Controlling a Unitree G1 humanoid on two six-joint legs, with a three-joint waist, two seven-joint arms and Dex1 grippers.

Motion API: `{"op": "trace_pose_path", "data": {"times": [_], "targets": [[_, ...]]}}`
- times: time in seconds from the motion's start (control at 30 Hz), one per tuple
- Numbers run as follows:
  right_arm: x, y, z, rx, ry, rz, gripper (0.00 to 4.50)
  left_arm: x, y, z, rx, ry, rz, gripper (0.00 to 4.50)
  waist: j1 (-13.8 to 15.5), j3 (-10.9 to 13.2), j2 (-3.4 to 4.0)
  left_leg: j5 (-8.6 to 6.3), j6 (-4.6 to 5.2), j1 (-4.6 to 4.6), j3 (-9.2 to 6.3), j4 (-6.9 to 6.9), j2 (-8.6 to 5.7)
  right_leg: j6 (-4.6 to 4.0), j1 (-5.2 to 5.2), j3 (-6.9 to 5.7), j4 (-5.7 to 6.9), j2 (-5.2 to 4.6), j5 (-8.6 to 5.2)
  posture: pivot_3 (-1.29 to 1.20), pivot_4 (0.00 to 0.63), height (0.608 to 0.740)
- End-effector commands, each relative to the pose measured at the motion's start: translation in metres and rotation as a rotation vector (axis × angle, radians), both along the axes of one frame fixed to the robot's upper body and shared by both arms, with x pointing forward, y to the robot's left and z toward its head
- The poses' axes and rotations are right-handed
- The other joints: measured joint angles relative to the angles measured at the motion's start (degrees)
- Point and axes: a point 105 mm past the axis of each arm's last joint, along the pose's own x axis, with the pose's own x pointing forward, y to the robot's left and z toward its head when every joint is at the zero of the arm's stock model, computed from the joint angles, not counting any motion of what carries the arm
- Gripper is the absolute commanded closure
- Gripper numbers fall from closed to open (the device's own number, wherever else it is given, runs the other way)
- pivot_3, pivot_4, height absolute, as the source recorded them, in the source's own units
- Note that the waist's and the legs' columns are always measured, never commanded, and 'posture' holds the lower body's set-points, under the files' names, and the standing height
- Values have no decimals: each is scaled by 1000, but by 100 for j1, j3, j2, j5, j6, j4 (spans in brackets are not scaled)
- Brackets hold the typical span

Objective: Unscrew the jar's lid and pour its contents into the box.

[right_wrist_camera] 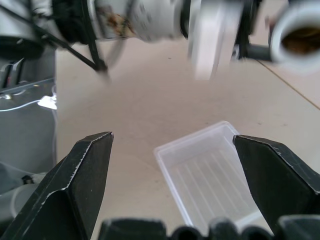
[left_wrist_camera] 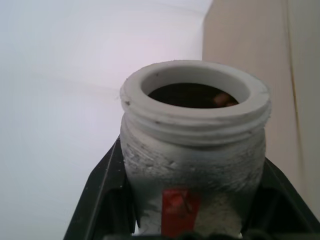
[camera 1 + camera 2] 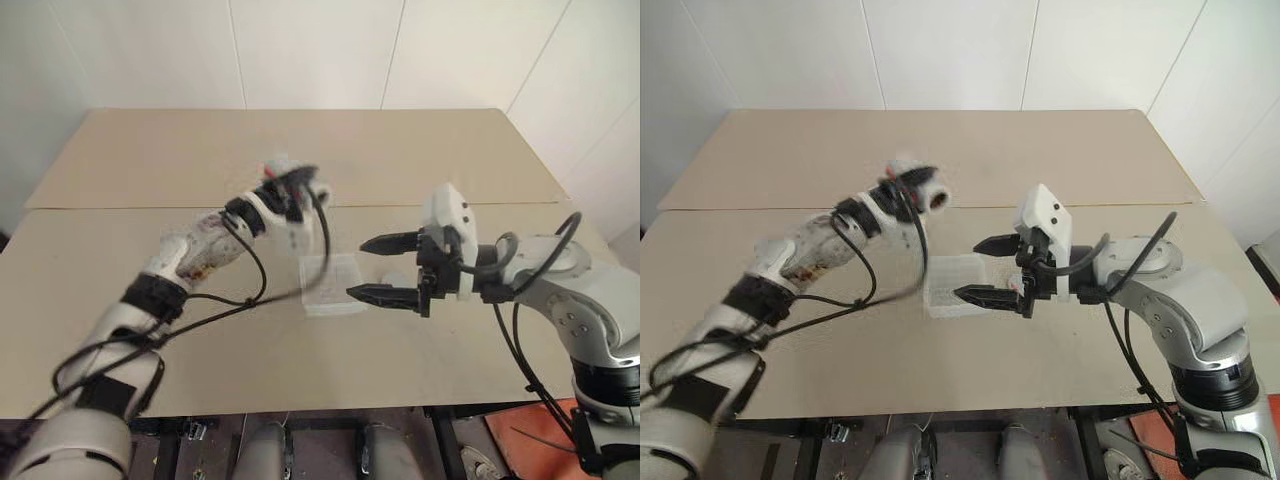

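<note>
Two arms up | left jaws (image 3: 293, 190) clamping the jar (image 2: 192, 150), lid off, raised beyond the box (image 3: 958, 285) on counter (image 3: 150, 160) | right jaws (image 3: 385, 268) gaping wide, empty, hovering beside box | risk: tipping off-centre, contents (image 2: 222, 98) landing outside box

— What's around me here?
— A tan table (image 3: 420, 160) made of two boards butted along a seam, backed by white panelled walls (image 3: 320, 50).
— And below?
— An orange-red patch of floor (image 3: 520, 440) at my right.
</note>
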Motion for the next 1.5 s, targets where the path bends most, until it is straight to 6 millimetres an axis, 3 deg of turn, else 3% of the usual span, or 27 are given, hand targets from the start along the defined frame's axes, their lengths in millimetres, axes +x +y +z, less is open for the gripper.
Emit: {"op": "trace_pose_path", "data": {"times": [0.03, 0.13, 0.17, 0.33, 0.47, 0.53, 0.6, 0.67, 0.93, 1.2, 1.5], "targets": [[4, -2, 13, 37, -61, -30, 22, 0, 21, 5, -444, 354, 56, 2488, -16, 0, 0, -3, 5, 2, -3, 4, -4, 1, 5, 3, 0, 1, 0, 0, 150, 740], [4, 0, 12, 41, -58, -31, 22, -7, 24, -9, -605, 502, 108, 2488, -45, -1, 0, -18, 30, 21, -8, 6, -14, 2, 19, 15, 12, 3, -1, 0, 150, 740], [3, 0, 12, 43, -59, -29, 22, -13, 19, -14, -627, 564, 38, 2488, -49, 0, 0, -18, 30, 27, -9, 6, -14, 2, 21, 16, 14, 3, -1, 0, 150, 740], [2, 0, 16, 49, -65, -27, 22, -22, 17, -20, -530, 498, 62, 2488, -56, 0, 0, -15, 26, 38, -8, 1, -15, -1, 23, 23, 22, 5, 1, 0, 150, 740], [3, -1, 18, 42, -78, -30, 22, -24, 14, 5, -195, 101, 91, 2488, -32, 0, 0, -15, 25, 43, -6, -4, -18, -7, 24, 26, 19, 5, 4, 0, 150, 740], [4, -2, 20, 35, -90, -33, 22, -37, -5, 15, 204, -240, 32, 2488, -18, 0, 0, -15, 25, 46, -3, -7, -18, -9, 27, 27, 16, 5, 5, 0, 150, 740], [4, -3, 22, 29, -99, -34, 22, -46, -19, 3, 572, -480, -68, 2488, 16, -1, 1, -15, 25, 46, -1, -12, -18, -11, 26, 27, 11, 4, 6, 0, 150, 740], [4, -4, 23, 21, -109, -35, 22, -47, -22, -10, 785, -607, -143, 2488, 40, -2, 3, -16, 25, 48, 6, -17, -19, -13, 26, 28, 9, 2, 8, 0, 150, 740], [4, -3, 27, 34, -134, -42, 22, -47, -32, -36, 1259, -949, -342, 2488, 48, -2, 2, -18, 29, 34, 34, -15, -16, -11, 16, 20, 12, 2, 6, 0, 150, 740], [2, -2, 28, 62, -150, -42, 22, -50, -48, -23, 1296, -1112, -372, 2488, 32, -2, 2, -19, 30, 30, 53, -14, -12, -7, 13, 20, 10, 2, 4, 0, 150, 740], [1, 0, 24, 66, -157, -26, 22, -50, -49, -13, 1208, -1077, -298, 2488, 28, -2, 3, -19, 30, 30, 53, -13, -11, -7, 12, 20, 12, 2, 4, 0, 150, 740]]}}
